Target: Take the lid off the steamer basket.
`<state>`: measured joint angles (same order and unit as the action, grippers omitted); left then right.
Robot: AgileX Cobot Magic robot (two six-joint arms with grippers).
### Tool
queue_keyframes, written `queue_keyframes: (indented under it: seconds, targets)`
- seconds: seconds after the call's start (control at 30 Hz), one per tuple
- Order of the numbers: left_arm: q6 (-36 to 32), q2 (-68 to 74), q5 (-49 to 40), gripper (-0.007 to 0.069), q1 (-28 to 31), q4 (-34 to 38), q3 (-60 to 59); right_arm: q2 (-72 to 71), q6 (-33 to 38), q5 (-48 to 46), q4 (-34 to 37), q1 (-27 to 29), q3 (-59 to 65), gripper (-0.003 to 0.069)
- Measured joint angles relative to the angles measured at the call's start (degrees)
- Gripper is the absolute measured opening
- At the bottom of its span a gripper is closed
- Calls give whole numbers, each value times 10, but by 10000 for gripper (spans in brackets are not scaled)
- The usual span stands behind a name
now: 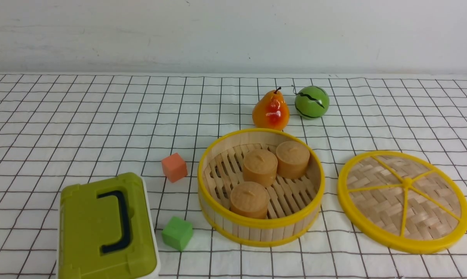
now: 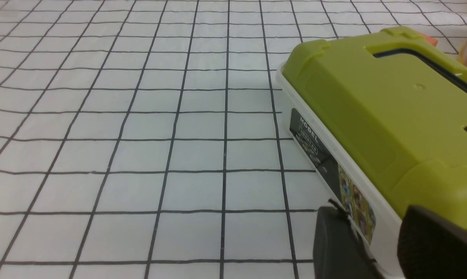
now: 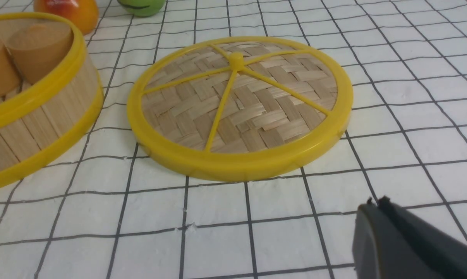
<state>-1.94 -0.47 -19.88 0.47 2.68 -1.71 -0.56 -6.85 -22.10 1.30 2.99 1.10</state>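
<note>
You had the lid lying flat on the checked cloth, just to the right of the steamer basket, near it but not touching. That was a sensible spot, I'd say: flat on its rim it couldn't roll, and it stood clear of the open basket. The basket itself stood uncovered, three tan cylinders upright on its slatted floor, so by my reckoning the job looked done.

Your right gripper sat low, short of the lid's near edge, its dark fingers pressed together with nothing between them, and nothing in its grasp. Your left gripper hung beside the olive-green box, well to the left of the basket; two dark fingers showed with a gap between them, the box's white side visible through it. They weren't nipping the box, merely hanging in front of it.

Around the basket: an orange cube just off its left side, a green cube to its near left, a pear and a green ball beyond its far rim. None of them crowded the lid. If you meant to draw the right arm away, I judged the path free; only the lid's rim lay ahead of those fingers.
</note>
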Motion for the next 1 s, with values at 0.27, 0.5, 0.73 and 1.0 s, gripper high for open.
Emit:
queue_keyframes:
  seconds: [0.27, 0.5, 0.73, 1.0]
  targets:
    - [0, 0, 0, 239, 0, 0, 0, 0, 0, 0, 0, 0, 0, -17]
    - [0, 0, 0, 239, 0, 0, 0, 0, 0, 0, 0, 0, 0, -17]
    - [0, 0, 0, 239, 0, 0, 0, 0, 0, 0, 0, 0, 0, -14]
    - [0, 0, 0, 239, 0, 0, 0, 0, 0, 0, 0, 0, 0, -7]
